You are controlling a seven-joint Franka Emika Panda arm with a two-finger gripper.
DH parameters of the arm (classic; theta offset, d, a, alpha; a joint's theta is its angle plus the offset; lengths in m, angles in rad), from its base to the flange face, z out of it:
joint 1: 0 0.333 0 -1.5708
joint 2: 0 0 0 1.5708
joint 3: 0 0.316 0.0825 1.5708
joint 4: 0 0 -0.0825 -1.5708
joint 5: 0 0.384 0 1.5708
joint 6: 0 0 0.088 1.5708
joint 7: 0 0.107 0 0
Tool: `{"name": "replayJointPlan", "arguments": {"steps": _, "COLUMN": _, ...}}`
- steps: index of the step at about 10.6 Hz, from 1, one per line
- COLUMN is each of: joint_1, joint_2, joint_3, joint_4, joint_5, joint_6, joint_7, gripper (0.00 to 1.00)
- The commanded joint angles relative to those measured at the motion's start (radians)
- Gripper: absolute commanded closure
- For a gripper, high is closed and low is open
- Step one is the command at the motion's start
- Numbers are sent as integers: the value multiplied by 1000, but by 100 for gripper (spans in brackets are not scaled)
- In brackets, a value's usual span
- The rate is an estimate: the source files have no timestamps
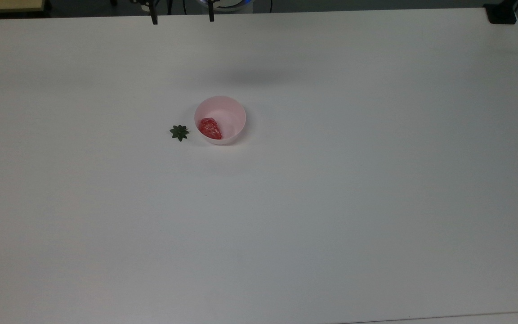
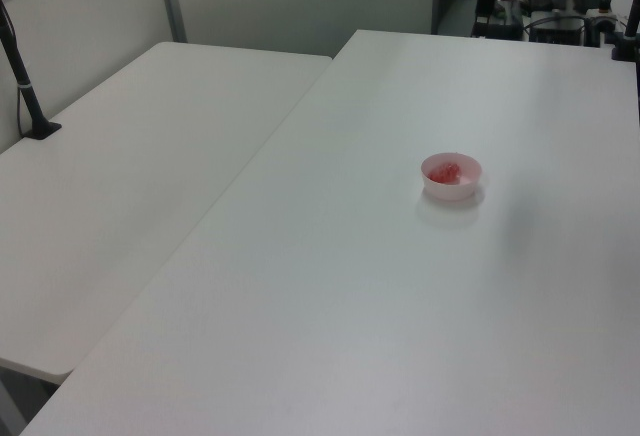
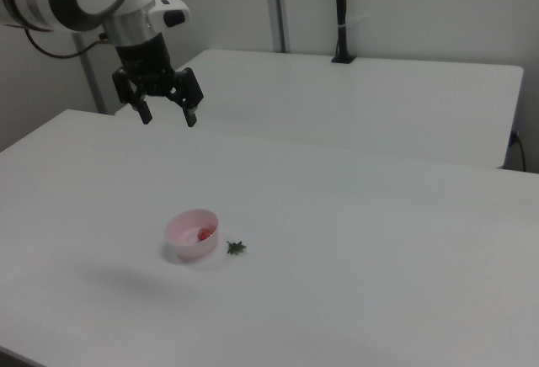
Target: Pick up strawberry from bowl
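A small pale pink bowl (image 1: 229, 112) (image 2: 452, 178) (image 3: 187, 232) stands on the white table (image 1: 331, 202), a little left of centre in the top view. Inside it lies the glossy red strawberry (image 1: 210, 128) (image 2: 445, 172) (image 3: 205, 234), against the wall on the top view's left. My gripper (image 3: 168, 119) hangs high above the table, open and empty, well behind the bowl in the right view. In the top view its two dark fingertips (image 1: 154, 19) poke in at the upper edge, far from the bowl.
A dark green star-shaped leaf piece (image 1: 179, 132) (image 3: 236, 248) lies on the table just beside the bowl. A second white table (image 2: 130, 176) adjoins this one, with a black post (image 2: 25, 86) on it. A black clamp (image 1: 502, 13) sits at the far corner.
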Motion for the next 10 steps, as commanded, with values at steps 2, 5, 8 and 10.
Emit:
{"name": "replayJointPlan", "arguments": {"steps": 2, "joint_1": 27, "joint_2": 14, "joint_3": 11, "joint_4": -7, "joint_5": -4, "joint_6": -73, "joint_7": -81, "gripper": 0}}
{"name": "replayJointPlan", "arguments": {"steps": 5, "joint_1": 94, "joint_2": 78, "joint_3": 14, "joint_4": -34, "joint_5": -4, "joint_6": -56, "joint_7": 74, "gripper": 0}}
{"name": "replayJointPlan", "arguments": {"steps": 8, "joint_1": 111, "joint_2": 196, "joint_3": 14, "joint_4": -27, "joint_5": 4, "joint_6": -25, "joint_7": 77, "gripper": 8}}
{"name": "replayJointPlan", "arguments": {"steps": 10, "joint_1": 111, "joint_2": 242, "joint_3": 14, "joint_4": -47, "joint_5": 4, "joint_6": 77, "joint_7": 138, "gripper": 37}}
